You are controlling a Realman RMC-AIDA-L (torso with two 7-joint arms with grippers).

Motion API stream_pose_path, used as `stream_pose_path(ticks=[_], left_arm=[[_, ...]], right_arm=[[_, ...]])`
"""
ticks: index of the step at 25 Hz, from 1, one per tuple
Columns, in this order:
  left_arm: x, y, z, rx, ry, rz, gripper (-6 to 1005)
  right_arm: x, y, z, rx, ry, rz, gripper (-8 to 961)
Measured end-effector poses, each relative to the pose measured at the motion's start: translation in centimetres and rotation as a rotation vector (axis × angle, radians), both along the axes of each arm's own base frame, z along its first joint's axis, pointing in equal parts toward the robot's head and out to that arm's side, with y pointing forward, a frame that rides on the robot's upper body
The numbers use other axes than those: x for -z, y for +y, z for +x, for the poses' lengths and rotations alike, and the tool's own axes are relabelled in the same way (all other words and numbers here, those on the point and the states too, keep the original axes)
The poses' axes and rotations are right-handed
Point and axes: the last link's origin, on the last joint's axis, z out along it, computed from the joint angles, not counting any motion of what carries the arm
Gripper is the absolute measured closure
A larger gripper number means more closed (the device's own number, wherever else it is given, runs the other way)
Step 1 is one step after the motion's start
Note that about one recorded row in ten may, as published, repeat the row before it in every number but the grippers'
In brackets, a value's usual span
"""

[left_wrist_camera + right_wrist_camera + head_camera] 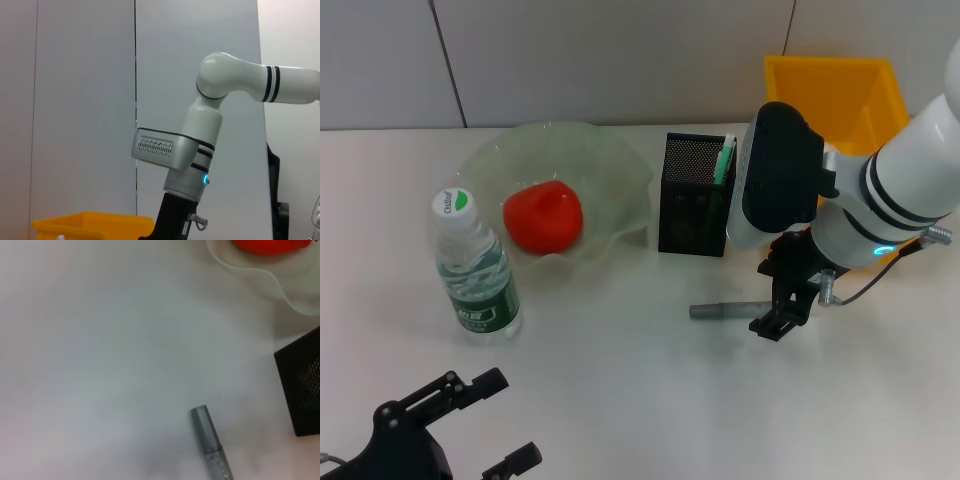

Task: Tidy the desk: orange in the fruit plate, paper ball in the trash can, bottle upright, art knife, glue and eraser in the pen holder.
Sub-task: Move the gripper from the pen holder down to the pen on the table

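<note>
A slim grey stick, seemingly the art knife (723,311) (211,445), lies flat on the table in front of the black mesh pen holder (692,195) (301,390). My right gripper (782,318) hangs open just above the stick's right end. A green-capped item (724,160) stands in the holder. The orange (542,216) (270,245) rests in the clear glass fruit plate (620,170). The bottle (475,265) stands upright at the left. The yellow trash can (835,95) (90,225) is at the back right. Paper ball and eraser are out of view. My left gripper (490,420) is parked open at the front left.
The right arm's white forearm (880,200) reaches in over the trash can's front and hides part of it. Bare white table lies between the bottle and the grey stick.
</note>
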Motion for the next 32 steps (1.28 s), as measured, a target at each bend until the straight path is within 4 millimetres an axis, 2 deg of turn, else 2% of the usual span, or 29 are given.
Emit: stream_pose_path(ticks=[13,18,23,32], left_arm=[[0.0,0.1,0.1,0.005,0.001,0.002,328],[0.0,0.1,0.1,0.007,0.000,0.002,327],[0.0,0.2,0.2,0.011,-0.001,0.003,327],[0.0,0.2,0.2,0.012,0.000,0.003,327]], right_arm=[[0.6,0.3,0.4,0.008,0.003,0.011,213],[0.6,0.5,0.5,0.011,0.007,0.020,320],[0.9,0.6,0.8,0.021,0.006,0.028,558],[1.1,0.7,1.2,0.031,0.001,0.027,680]])
